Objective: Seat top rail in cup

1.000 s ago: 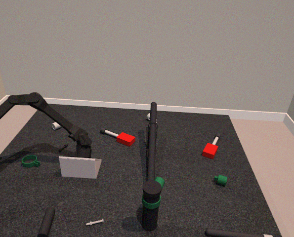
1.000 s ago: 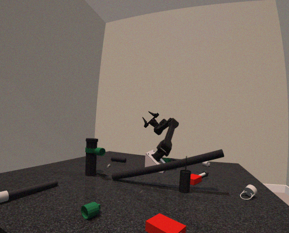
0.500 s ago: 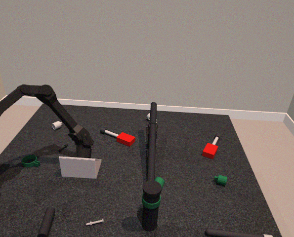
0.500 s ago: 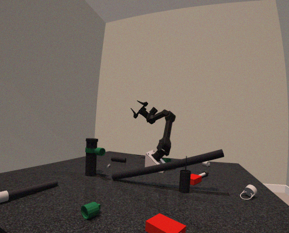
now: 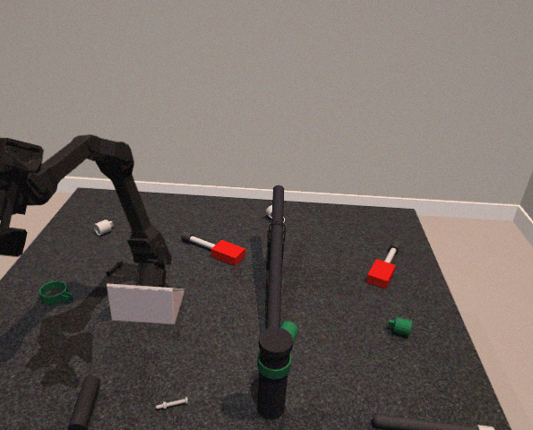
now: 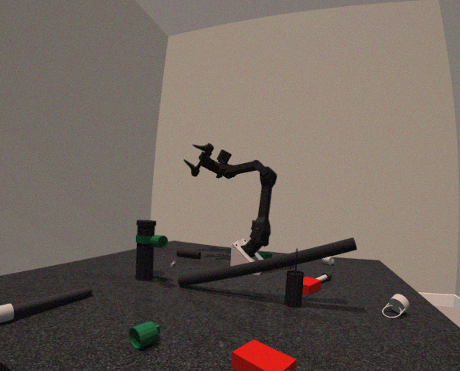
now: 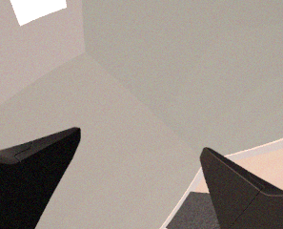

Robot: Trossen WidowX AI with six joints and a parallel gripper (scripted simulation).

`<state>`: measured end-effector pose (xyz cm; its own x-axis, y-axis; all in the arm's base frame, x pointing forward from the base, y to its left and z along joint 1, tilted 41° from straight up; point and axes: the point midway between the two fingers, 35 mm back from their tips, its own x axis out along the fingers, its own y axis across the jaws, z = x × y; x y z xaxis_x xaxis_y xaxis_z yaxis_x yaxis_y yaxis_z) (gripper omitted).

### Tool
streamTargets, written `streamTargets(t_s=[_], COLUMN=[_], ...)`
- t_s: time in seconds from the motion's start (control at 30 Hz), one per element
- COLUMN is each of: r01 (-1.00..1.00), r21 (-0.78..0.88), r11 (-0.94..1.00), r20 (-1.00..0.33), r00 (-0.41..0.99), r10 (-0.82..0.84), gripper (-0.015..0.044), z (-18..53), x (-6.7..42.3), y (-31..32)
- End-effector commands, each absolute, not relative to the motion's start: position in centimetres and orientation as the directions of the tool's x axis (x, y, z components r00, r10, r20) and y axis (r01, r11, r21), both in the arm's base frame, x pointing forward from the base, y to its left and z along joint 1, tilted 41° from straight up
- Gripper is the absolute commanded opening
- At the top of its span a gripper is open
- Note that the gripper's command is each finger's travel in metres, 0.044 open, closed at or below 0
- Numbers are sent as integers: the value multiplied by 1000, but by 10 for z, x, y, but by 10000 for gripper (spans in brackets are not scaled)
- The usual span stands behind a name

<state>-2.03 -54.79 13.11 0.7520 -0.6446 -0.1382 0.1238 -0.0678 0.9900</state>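
Observation:
The big dark post point(image 5: 271, 389) point(image 6: 144, 259) stands at the mat's front. A green brace band point(image 5: 273, 371) point(image 6: 141, 239) sits just under its cap, with the green rail-end cup point(image 5: 290, 329) point(image 6: 158, 240) on it. The long dark rail point(image 5: 274, 259) point(image 6: 270, 262) passes through the thin loop cap point(image 6: 296, 255) on a short post point(image 6: 294, 288). It slopes down, and its low end rests on the mat below and beside the cup, outside it. My gripper point(image 6: 194, 156) point(image 7: 143, 144) is open and empty, high in the air and far from the rail.
Two red blocks with handles point(image 5: 227, 252) point(image 5: 381, 272), a loose green cup point(image 5: 400, 326) point(image 6: 144, 334), a green ring point(image 5: 53, 292), a white cap point(image 5: 103, 227), a white bolt point(image 5: 171, 403) and spare dark pipes point(image 5: 84, 402) point(image 6: 42, 303) lie on the mat. The arm's white base point(image 5: 143, 303) stands left of the rail.

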Motion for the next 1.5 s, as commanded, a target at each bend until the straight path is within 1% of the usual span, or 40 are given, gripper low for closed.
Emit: streamTargets(t_s=[0.0,0.07,0.2,0.4,0.6,0.77,0.97,1.2,1.27,1.47], r01=[215,267,330,430,465,428,295,36,7,7], r21=[976,964,944,889,821,762,696,642,639,639], r11=[-39,-16,27,157,331,487,655,766,769,769], r20=[-199,-235,-284,-385,-482,-554,-627,-687,-691,-691], r00=[800,820,848,888,876,819,693,471,445,445], r10=[-566,-522,-448,-253,-36,147,355,554,569,569], gripper=[440,440,440,440,440,440,440,440,440,440], z=[128,125,122,119,116,116,120,130,131,131], x=[39,70,111,198,268,308,334,332,330,330], y=[-538,-528,-512,-460,-389,-319,-229,-124,-115,-115])
